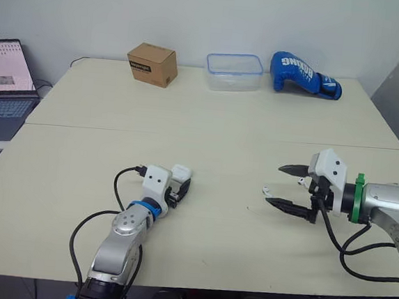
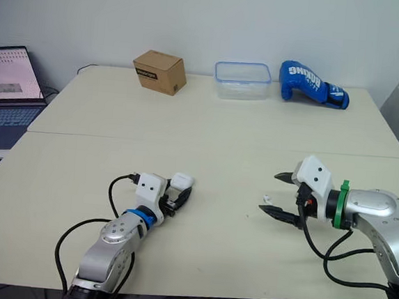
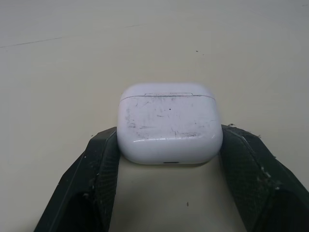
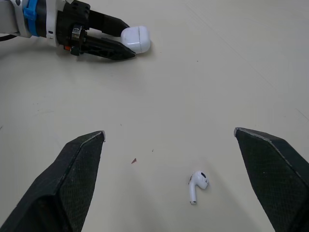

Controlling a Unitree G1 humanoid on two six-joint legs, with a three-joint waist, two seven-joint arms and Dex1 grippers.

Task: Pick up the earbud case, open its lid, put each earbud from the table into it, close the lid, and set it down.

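The left end effector (image 1: 182, 184) is clamping the earbud case (image 3: 169, 128), with one black finger pressing against each side of it. The case is resting on the surface (image 1: 221, 137) well back from the front edge, left of centre, and its lid is sitting closed. The right end effector (image 1: 275, 185) is hovering low over the surface with its fingers spread wide apart and gripping nothing. One white earbud (image 4: 197, 183) is lying on the surface between those two fingertips and touching neither. At the far edge, a cardboard box (image 1: 152, 63), a clear plastic container (image 1: 234, 72) and a blue boxing glove (image 1: 304, 73) are sitting in a row. An open laptop (image 1: 6, 83) is standing beyond the surface's left side.
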